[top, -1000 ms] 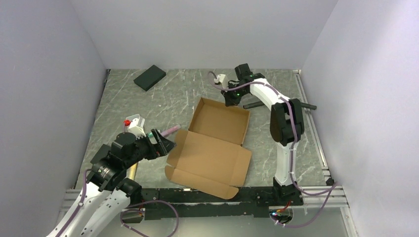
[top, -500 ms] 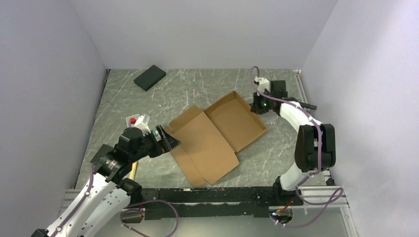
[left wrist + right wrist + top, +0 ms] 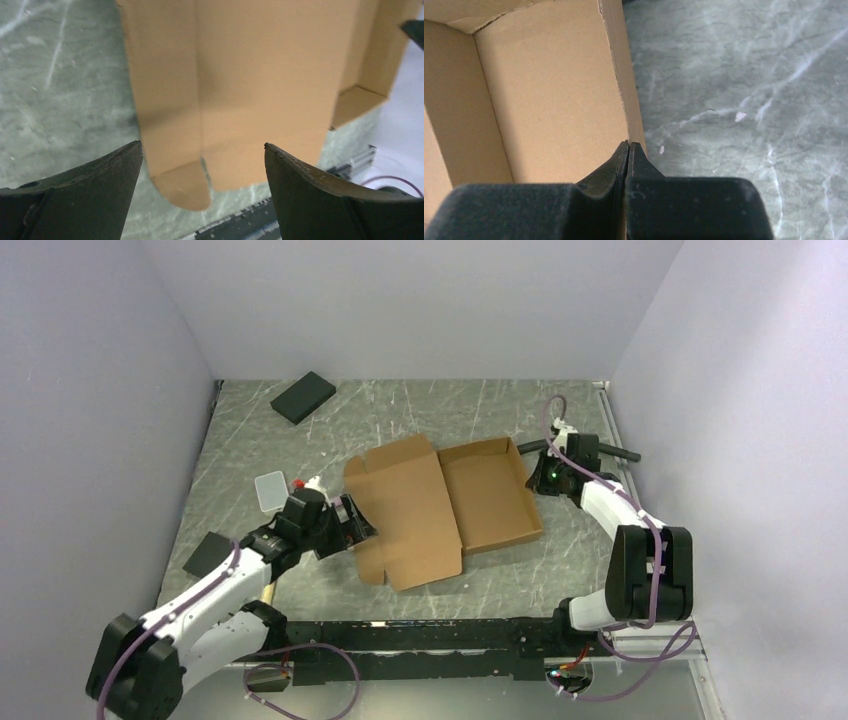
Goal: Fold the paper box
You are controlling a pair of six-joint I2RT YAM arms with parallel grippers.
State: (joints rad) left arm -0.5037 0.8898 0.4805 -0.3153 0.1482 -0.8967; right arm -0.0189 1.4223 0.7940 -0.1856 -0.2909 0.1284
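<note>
The paper box (image 3: 405, 510) lies open in the middle of the table, its flat lid on the left and its shallow tray on the right. My right gripper (image 3: 537, 476) is shut on the tray's right wall; in the right wrist view the fingers (image 3: 629, 145) pinch the thin wall edge of the box (image 3: 549, 100). My left gripper (image 3: 360, 526) is open at the lid's left near edge. In the left wrist view the jaws (image 3: 201, 145) stand wide apart, with the lid (image 3: 250, 90) and its rounded corner flap between and beyond them.
A black pad (image 3: 303, 397) lies at the back left and another (image 3: 208, 555) near the left arm. A small clear tray (image 3: 270, 490) lies left of the box. A black rod (image 3: 625, 454) lies by the right wall. Walls close off three sides.
The right gripper has swung the box round, so the tray now lies on the right. The left arm has come down to the lid's edge.
</note>
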